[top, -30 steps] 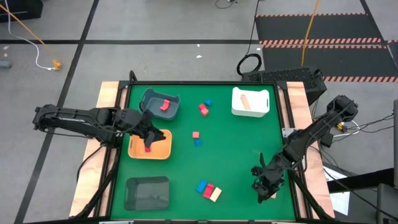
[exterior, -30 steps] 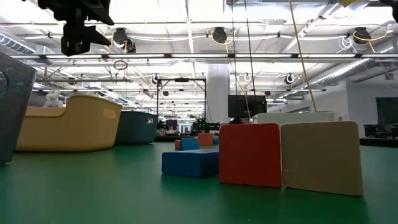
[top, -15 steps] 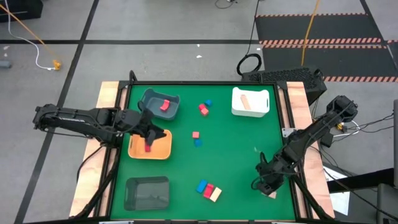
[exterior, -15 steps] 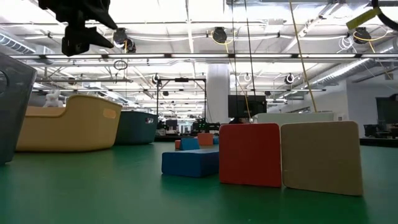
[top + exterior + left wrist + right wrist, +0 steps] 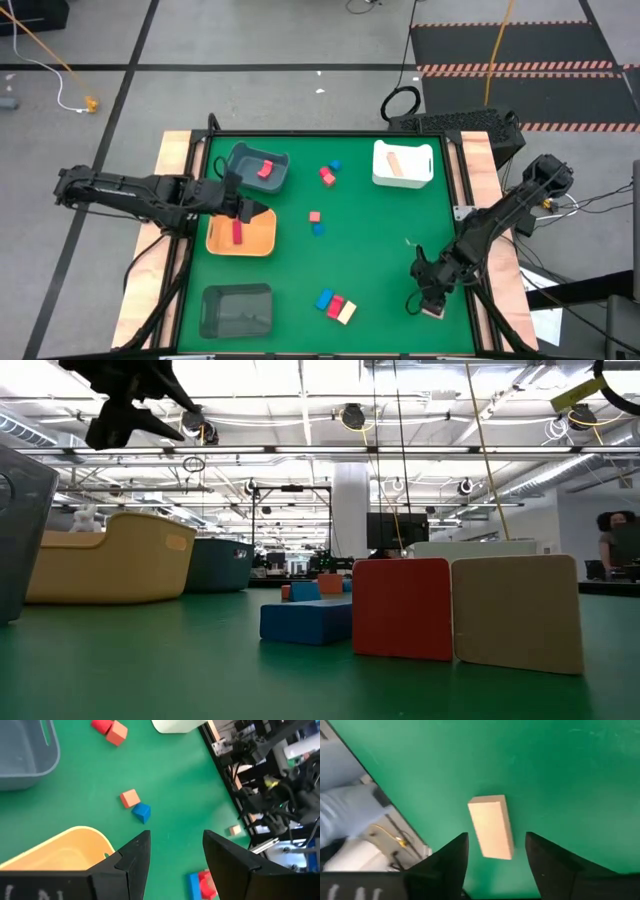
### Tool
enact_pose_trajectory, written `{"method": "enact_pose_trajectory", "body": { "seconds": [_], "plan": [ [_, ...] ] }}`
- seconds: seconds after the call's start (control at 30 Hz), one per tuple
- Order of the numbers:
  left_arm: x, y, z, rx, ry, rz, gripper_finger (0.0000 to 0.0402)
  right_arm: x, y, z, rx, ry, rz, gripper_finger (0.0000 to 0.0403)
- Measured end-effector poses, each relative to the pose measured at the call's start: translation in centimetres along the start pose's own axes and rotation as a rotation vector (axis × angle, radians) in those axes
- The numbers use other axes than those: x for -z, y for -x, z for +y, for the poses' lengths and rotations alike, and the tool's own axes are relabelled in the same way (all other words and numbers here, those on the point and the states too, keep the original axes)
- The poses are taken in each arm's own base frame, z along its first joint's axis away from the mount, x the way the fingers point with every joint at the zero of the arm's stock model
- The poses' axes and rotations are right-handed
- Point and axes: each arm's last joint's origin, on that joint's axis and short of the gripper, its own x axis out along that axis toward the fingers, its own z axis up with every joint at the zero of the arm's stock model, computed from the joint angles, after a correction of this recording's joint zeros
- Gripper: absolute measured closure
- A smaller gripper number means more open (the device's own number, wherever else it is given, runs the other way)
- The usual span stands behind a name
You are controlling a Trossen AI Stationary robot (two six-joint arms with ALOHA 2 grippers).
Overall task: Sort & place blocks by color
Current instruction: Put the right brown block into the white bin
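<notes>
Right gripper point(image 5: 492, 851) is low over the near right edge of the green table point(image 5: 380, 260), fingers apart and empty, straddling a tan block point(image 5: 491, 826) that lies flat on the mat just ahead of the tips. Step in hand looks like picking that block. To do it well: centre the fingers across the block's narrow width, drop until the pads sit beside its long faces, then close; it lies skewed to the fingers, so a small wrist turn first would avoid a corner grip. It's close to the table edge, so don't nudge it outward. It likely belongs in the white tray point(image 5: 403, 163) at the far right, which already holds a tan piece. Right arm is stretched down from its base, wrist pitched steeply at the mat. Left gripper point(image 5: 175, 851) hangs above the orange tray point(image 5: 241, 237), fingers apart, nothing between them; a red block point(image 5: 237, 233) lies in that tray. Remaining blocks: red one in grey tray point(image 5: 258, 168), loose pairs mid-table, blue/red/tan trio point(image 5: 336, 305) near the front
</notes>
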Motion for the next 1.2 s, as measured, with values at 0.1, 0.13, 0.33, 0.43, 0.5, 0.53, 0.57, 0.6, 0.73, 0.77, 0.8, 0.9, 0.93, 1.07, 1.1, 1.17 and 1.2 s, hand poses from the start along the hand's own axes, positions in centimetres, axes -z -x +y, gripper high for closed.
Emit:
{"method": "enact_pose_trajectory", "body": {
  "seconds": [0.1, 0.13, 0.33, 0.43, 0.5, 0.53, 0.57, 0.6, 0.73, 0.77, 0.8, 0.9, 0.93, 1.07, 1.1, 1.17, 1.2],
  "plan": [
    [0.4, 0.1, -0.2, -0.001, 0.031, -0.016, 0.0220, 0.3, -0.6, 0.0, 0.034, 0.079, -0.015, 0.0189],
    [0.5, 0.2, -0.2, -0.002, 0.041, -0.022, 0.0220, 0.4, -0.8, 0.0, 0.041, 0.104, -0.026, 0.0181],
    [1.1, 0.4, -0.8, 0.023, 0.079, -0.055, 0.0220, 1.1, -1.5, 0.4, 0.054, 0.205, -0.061, 0.0150],
    [1.3, 0.5, -1.1, 0.044, 0.079, -0.073, 0.0220, 1.7, -1.7, 0.4, 0.069, 0.237, -0.093, 0.0148],
    [1.5, 0.6, -1.3, 0.056, 0.080, -0.081, 0.0220, 2.1, -1.8, 0.4, 0.078, 0.261, -0.113, 0.0147],
    [1.5, 0.6, -1.3, 0.058, 0.082, -0.085, 0.0220, 2.1, -1.9, 0.5, 0.078, 0.268, -0.127, 0.0147],
    [1.6, 0.7, -1.3, 0.056, 0.085, -0.089, 0.0220, 2.2, -2.0, 0.6, 0.074, 0.274, -0.132, 0.0147],
    [1.6, 0.6, -1.4, 0.053, 0.084, -0.091, 0.0220, 2.3, -2.2, 0.7, 0.068, 0.281, -0.138, 0.0147],
    [1.9, 0.4, -1.4, 0.044, 0.081, -0.093, 0.0220, 2.6, -3.1, 1.3, 0.029, 0.320, -0.152, 0.0147],
    [2.0, 0.3, -1.5, 0.041, 0.079, -0.093, 0.0220, 2.7, -3.4, 1.4, 0.030, 0.331, -0.151, 0.0147],
    [2.0, 0.1, -1.5, 0.033, 0.075, -0.090, 0.0220, 2.7, -3.7, 1.4, 0.041, 0.336, -0.149, 0.0147],
    [2.2, -0.4, -1.5, 0.016, 0.067, -0.084, 0.0220, 2.8, -4.5, 1.1, 0.106, 0.351, -0.173, 0.0147],
    [2.3, -0.6, -1.6, 0.015, 0.067, -0.084, 0.0220, 2.8, -4.7, 0.9, 0.131, 0.363, -0.184, 0.0147],
    [2.6, -1.3, -1.6, -0.002, 0.056, -0.059, 0.0220, 2.9, -5.4, 0.5, 0.203, 0.415, -0.237, 0.0152],
    [2.7, -1.5, -1.6, -0.004, 0.054, -0.051, 0.0220, 3.0, -5.5, 0.4, 0.219, 0.433, -0.251, 0.0154],
    [2.9, -1.8, -1.6, -0.017, 0.047, -0.031, 0.0220, 3.0, -5.8, 0.3, 0.253, 0.477, -0.279, 0.0160],
    [3.0, -2.0, -1.6, -0.019, 0.045, -0.024, 0.0220, 3.0, -5.9, 0.2, 0.268, 0.505, -0.292, 0.0164]
  ]
}}
